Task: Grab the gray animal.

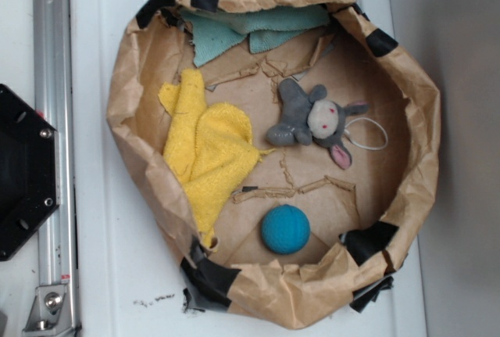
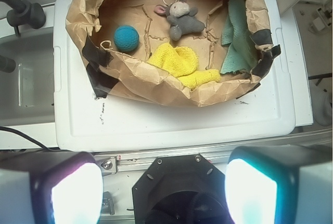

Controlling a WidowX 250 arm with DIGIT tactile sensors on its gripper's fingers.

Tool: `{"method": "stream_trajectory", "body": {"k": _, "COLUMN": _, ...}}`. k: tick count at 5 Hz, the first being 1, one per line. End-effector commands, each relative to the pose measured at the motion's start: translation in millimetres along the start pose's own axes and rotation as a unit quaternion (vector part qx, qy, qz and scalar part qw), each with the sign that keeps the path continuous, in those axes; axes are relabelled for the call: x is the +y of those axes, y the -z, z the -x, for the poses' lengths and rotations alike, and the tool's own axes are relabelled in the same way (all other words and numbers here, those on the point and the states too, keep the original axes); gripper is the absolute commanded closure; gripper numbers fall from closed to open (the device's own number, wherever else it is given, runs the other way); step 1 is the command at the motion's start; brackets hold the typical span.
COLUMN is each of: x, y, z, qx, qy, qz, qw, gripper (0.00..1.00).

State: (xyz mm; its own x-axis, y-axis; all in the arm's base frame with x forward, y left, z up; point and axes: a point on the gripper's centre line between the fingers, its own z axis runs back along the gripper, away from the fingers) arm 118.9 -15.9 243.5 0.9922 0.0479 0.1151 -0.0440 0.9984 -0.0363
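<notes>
We see the gray plush bunny (image 1: 311, 119) (image 2: 182, 19) lying inside the brown paper nest (image 1: 416, 130) (image 2: 156, 81), well ahead of our claw (image 2: 157, 186), w/ nothing gripped, fingers (image 2: 73, 190) spread wide. Yellow cloth (image 2: 179, 62) sits nearer the claw; blue ball (image 2: 126, 38) ahead-left.

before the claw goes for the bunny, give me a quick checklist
1. Claw open: ok, pads wide apart, nothing between them.
2. Bunny uncovered: ok, lying in the open inside the paper ring.
3. Neighbours apart from bunny: ok, ball and yellow cloth not touching it.
4. White loop by its ear: cannot tell if attached.
5. Claw over bunny: not ok, it hangs back outside the ring.
</notes>
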Motion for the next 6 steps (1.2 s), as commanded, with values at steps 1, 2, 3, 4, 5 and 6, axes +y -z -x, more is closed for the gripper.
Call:
{"method": "stream_trajectory", "body": {"k": 1, "x": 0, "y": 0, "z": 0, "qx": 0.0, "qy": 0.0, "qz": 0.0, "qw": 1.0, "gripper": 0.0}}
{"method": "stream_trajectory", "body": {"k": 2, "x": 1, "y": 52, "z": -44, "qx": -0.012, "qy": -0.072, "qz": 0.048, "qw": 0.996, "gripper": 0.0}}
{"method": "stream_trajectory", "body": {"k": 3, "x": 5, "y": 85, "z": -96, "qx": -0.074, "qy": -0.08, "qz": 0.079, "qw": 0.991, "gripper": 0.0}}
{"method": "stream_trajectory", "body": {"k": 4, "x": 24, "y": 119, "z": -143, "qx": -0.075, "qy": -0.081, "qz": 0.078, "qw": 0.991, "gripper": 0.0}}
{"method": "stream_trajectory", "body": {"k": 5, "x": 27, "y": 145, "z": -169, "qx": -0.085, "qy": -0.012, "qz": 0.05, "qw": 0.995, "gripper": 0.0}}
{"method": "stream_trajectory", "body": {"k": 6, "x": 25, "y": 177, "z": -186, "qx": -0.072, "qy": 0.067, "qz": 0.014, "qw": 0.995, "gripper": 0.0}}
